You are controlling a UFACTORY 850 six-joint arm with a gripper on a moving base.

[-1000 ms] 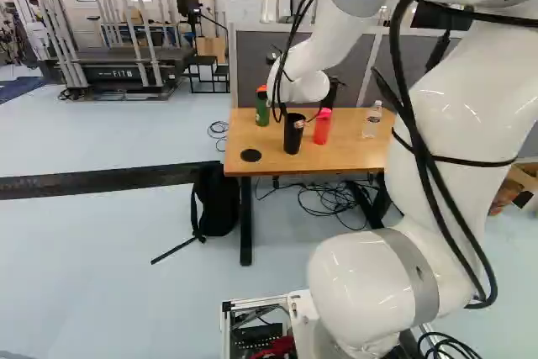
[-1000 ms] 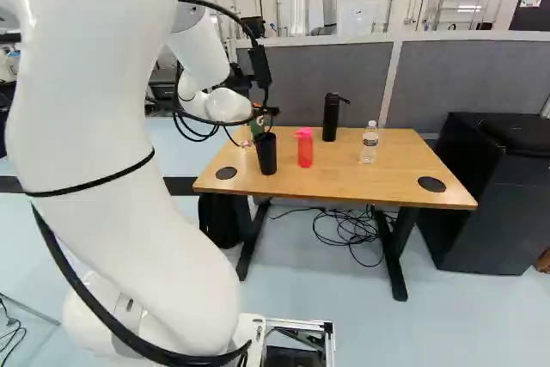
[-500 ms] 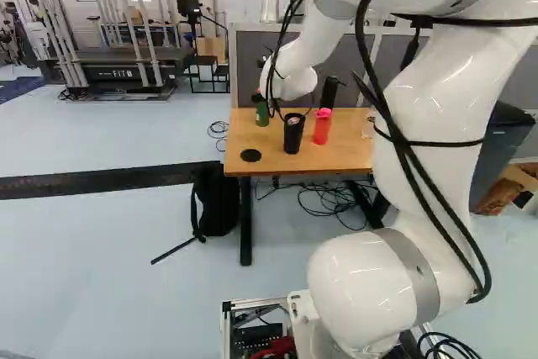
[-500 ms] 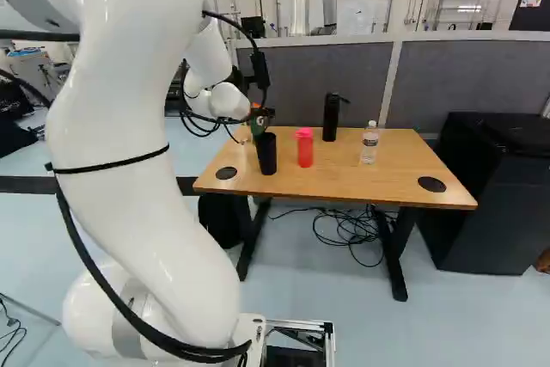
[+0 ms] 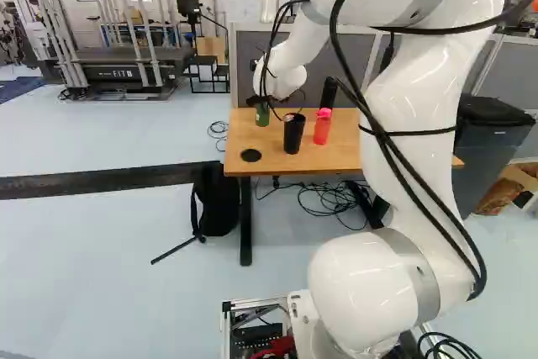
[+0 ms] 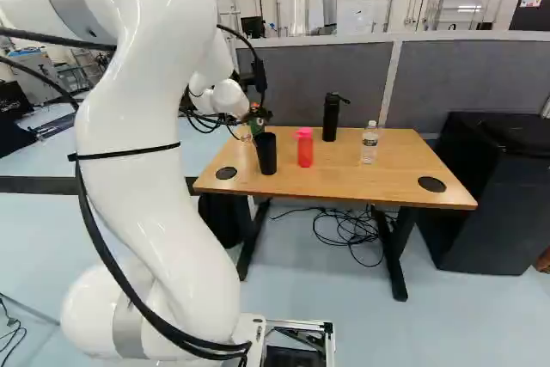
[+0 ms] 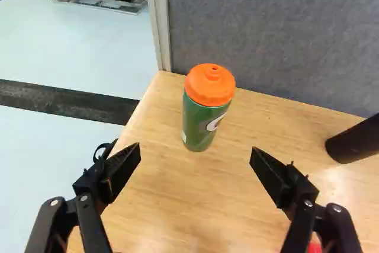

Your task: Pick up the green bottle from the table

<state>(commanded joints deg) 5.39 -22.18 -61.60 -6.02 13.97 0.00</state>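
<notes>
Green walls, smooth and rounded, and a ridged orange lid (image 7: 210, 85) make up the green bottle (image 7: 200, 124), upright on the table (image 7: 189, 205) ahead of my gripper (image 5: 262, 100). It stands past the tips of my fingers (image 7: 121, 173), roughly in line with the gap between them, touching neither. My jaws are spread wide with only air in their grasp. I look down on pale wood, its grain running in soft streaks under a light sheen. The bottle stands near the end of that top, close to a partition (image 7: 266, 28) of grey, felt-like cloth in a pale frame.

Farther along the wood stand a matte black cup (image 6: 266, 154), a reddish-pink bottle (image 6: 305, 150) with a pink cap, a tall black flask (image 6: 331, 119), and a clear plastic bottle (image 6: 369, 145) with a white cap. Below, black cables (image 6: 348, 234) lie tangled on the smooth, pale blue floor (image 5: 109, 266), and a slack black backpack (image 5: 218, 199) slumps by a table leg. A dark strip (image 5: 109, 181) crosses the floor; beyond it, metal rails surround a treadmill (image 5: 126, 73).
</notes>
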